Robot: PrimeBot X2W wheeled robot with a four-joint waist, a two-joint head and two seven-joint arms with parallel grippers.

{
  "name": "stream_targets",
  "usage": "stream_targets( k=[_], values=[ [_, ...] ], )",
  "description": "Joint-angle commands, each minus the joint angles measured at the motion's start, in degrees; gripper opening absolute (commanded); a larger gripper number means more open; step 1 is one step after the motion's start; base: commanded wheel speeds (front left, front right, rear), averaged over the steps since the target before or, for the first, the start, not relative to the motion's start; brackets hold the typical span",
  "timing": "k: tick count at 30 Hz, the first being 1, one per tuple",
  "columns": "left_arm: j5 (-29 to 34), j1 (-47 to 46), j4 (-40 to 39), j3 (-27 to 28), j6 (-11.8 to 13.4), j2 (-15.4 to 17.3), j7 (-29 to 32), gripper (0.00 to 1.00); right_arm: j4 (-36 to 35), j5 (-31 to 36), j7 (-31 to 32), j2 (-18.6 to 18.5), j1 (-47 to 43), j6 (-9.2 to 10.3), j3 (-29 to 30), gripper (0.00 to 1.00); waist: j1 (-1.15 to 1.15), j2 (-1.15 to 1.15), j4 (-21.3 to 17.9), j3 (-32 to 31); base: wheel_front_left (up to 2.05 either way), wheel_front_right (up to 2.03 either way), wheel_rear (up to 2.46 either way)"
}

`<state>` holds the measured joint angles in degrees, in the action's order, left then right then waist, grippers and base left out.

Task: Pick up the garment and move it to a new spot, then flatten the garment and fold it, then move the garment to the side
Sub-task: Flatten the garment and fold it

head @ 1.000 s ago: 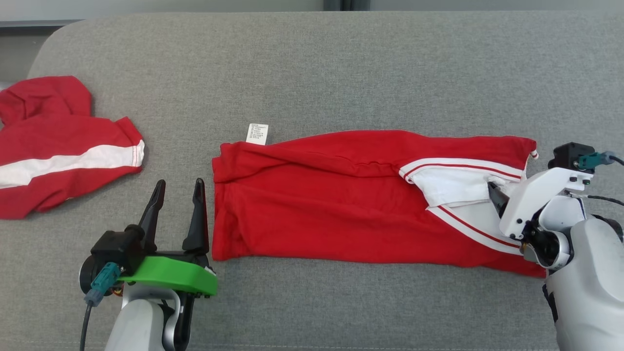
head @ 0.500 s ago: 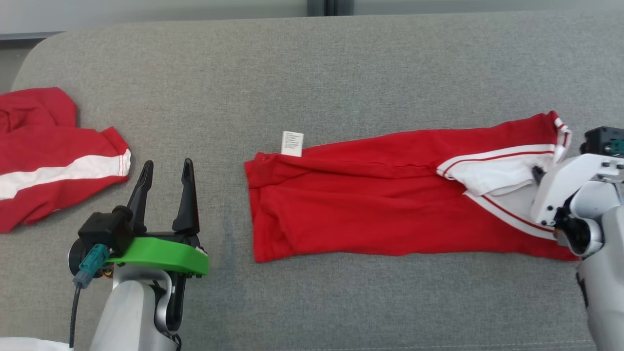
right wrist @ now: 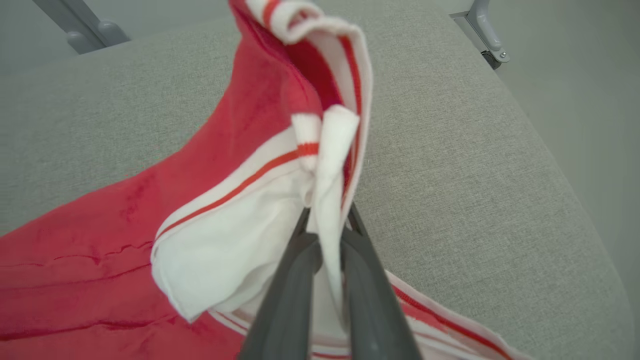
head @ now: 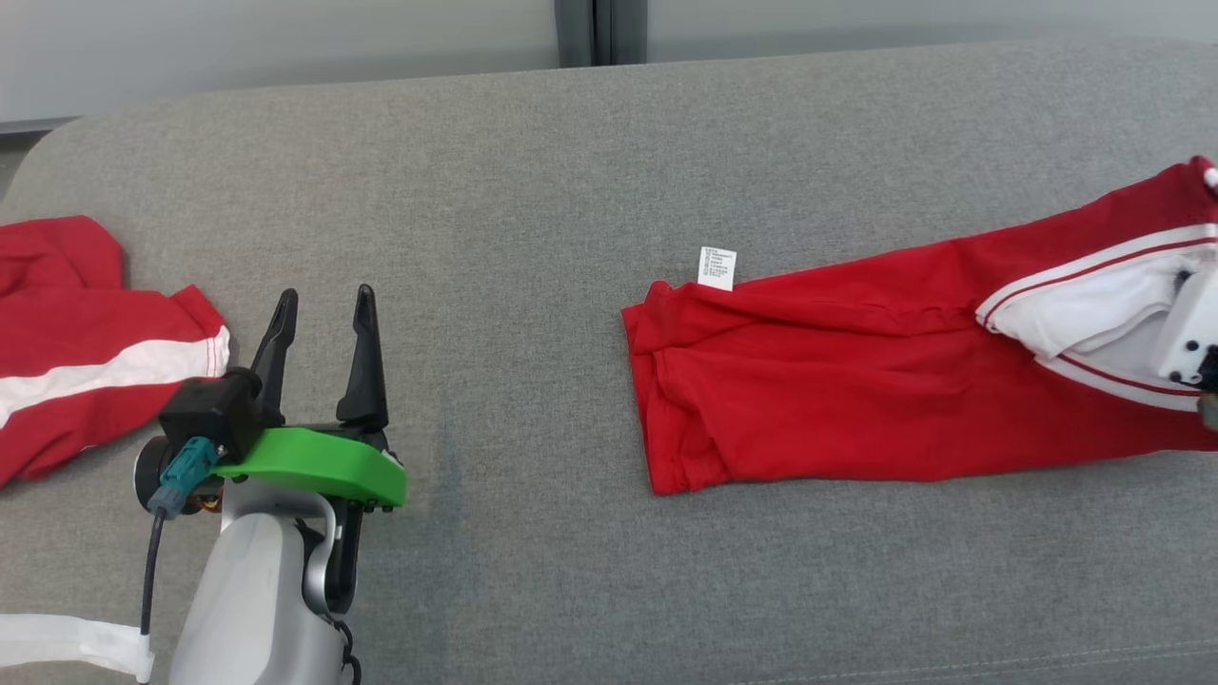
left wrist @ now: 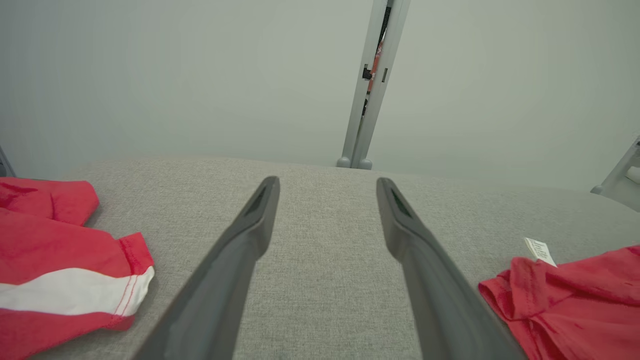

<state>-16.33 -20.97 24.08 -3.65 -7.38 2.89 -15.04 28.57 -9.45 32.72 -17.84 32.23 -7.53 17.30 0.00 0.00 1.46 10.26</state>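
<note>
At frame's right edge: R pincer clenched on garment's white collar.
Rest of red garment lies across right half of grey padded surface, label at its upper-left corner; L pincer released, lower left, near 2nd red top.

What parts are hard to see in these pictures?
Label: head view, print too small to read.
Garment: head view, right end cut off by the edge.
Other garment: head view, cut off by the left edge.
Right gripper: right wrist view, tips wrapped in white cloth.
</note>
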Motion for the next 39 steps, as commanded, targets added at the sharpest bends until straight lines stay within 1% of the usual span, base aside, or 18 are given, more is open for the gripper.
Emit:
stream_targets(
  k=[1,4,9,12,18,25,26,28,29,34,37,39],
  values=[
    [0.2,-0.4,0.2,-0.2,-0.1,0.1,-0.2,1.0,-0.8,0.2,0.6,1.5,-0.1,0.07,-1.1,0.0,0.0,0.0,0.0,-0.8,0.0,0.0,0.0],
    [-0.3,0.3,0.6,-0.9,-0.1,0.1,-0.2,1.0,-2.7,-2.2,2.1,5.0,-1.2,0.04,-4.8,0.0,0.0,0.0,0.5,-1.7,0.0,0.0,0.0],
    [-0.4,1.2,0.8,-2.2,-0.1,0.1,-0.2,1.0,-5.7,-4.5,4.2,8.6,-3.0,0.03,-13.2,0.0,0.0,0.0,1.5,-2.5,0.0,0.0,0.0],
    [-0.6,1.6,0.8,-2.7,-0.1,0.1,-0.2,1.0,-6.2,-6.3,4.7,10.5,-3.2,0.04,-17.6,0.0,0.0,0.0,2.3,-2.6,0.0,0.0,0.0],
    [-1.2,0.8,0.9,-4.1,-0.1,0.1,-0.2,1.0,-3.2,-8.1,4.0,13.5,-0.2,0.04,-23.5,0.0,0.0,0.0,4.0,-1.9,0.0,0.0,0.0],
    [-2.1,-0.6,0.9,-5.3,-0.1,0.1,-0.2,1.0,3.1,-9.6,1.8,14.8,3.9,0.03,-28.2,0.0,0.0,0.0,5.9,-0.3,0.0,0.0,0.0],
    [-2.3,-0.8,0.9,-5.5,-0.1,0.1,-0.2,1.0,4.0,-9.9,1.6,14.9,4.3,0.04,-29.0,0.18,0.0,0.0,6.1,-0.1,0.0,0.0,0.0],
    [-2.7,-1.1,0.9,-5.9,-0.1,0.1,-0.2,1.0,5.4,-11.0,0.6,14.9,5.2,0.04,-30.6,0.49,0.0,0.0,6.5,0.2,0.0,0.0,0.0],
    [-2.9,-1.3,0.9,-6.1,-0.1,0.1,-0.2,1.0,6.0,-11.5,0.3,14.9,5.5,0.04,-31.4,1.0,0.0,0.0,6.6,0.3,0.0,0.0,0.0],
    [-2.7,-1.2,0.9,-6.1,-0.1,0.1,-0.2,1.0,7.5,-15.2,-2.3,14.9,7.2,0.03,-36.3,1.0,0.0,0.0,6.6,0.4,0.0,0.0,0.0],
    [-2.2,-0.9,1.2,-5.6,-0.1,0.1,-0.2,1.0,6.0,-18.7,-4.6,14.9,7.8,0.03,-38.3,1.0,0.0,0.0,6.1,-0.1,0.0,0.0,0.0],
    [-1.8,-0.6,1.2,-5.1,-0.1,0.1,-0.2,1.0,3.9,-22.7,-6.2,14.9,8.1,0.03,-39.1,1.0,0.0,0.0,5.7,-0.6,0.0,0.0,0.0]
  ],
)
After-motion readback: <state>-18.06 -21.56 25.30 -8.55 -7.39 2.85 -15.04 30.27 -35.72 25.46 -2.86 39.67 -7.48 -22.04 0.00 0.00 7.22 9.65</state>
